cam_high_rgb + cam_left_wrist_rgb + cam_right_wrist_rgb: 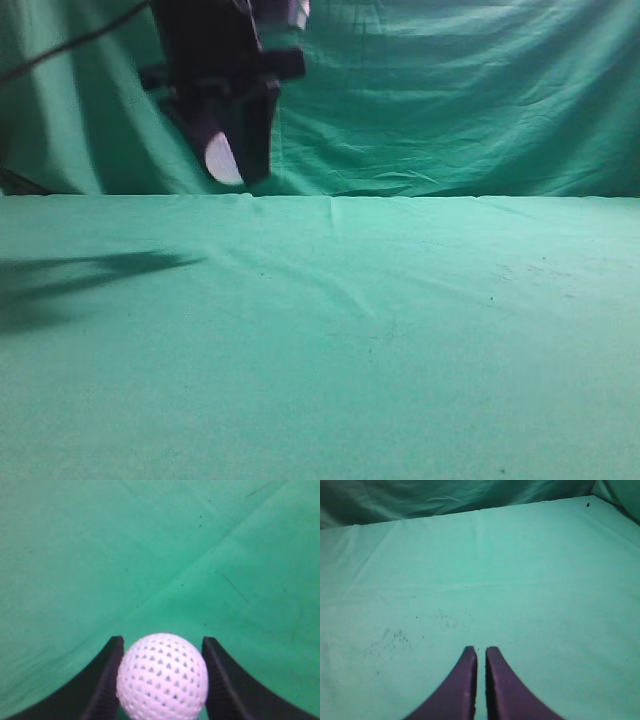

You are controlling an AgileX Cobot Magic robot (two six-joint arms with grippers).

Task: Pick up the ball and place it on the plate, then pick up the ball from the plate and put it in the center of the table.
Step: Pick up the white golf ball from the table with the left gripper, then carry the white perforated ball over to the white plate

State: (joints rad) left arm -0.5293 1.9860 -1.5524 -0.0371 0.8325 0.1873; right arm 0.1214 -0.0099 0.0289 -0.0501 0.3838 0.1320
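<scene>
The left end effector pinches the ball across its middle above the tabletop — light, hard, dimpled, rolls easily; right end effector pressed together

The left gripper is a black, blocky assembly with a short crossbar above two tapering fingers, and a thin dark cable runs away from its top. Seen from the left wrist, its fingers are matt black with finely ribbed inner faces. The right gripper has straight, tapering fingers that look dark purple, perhaps from the lighting.
</scene>
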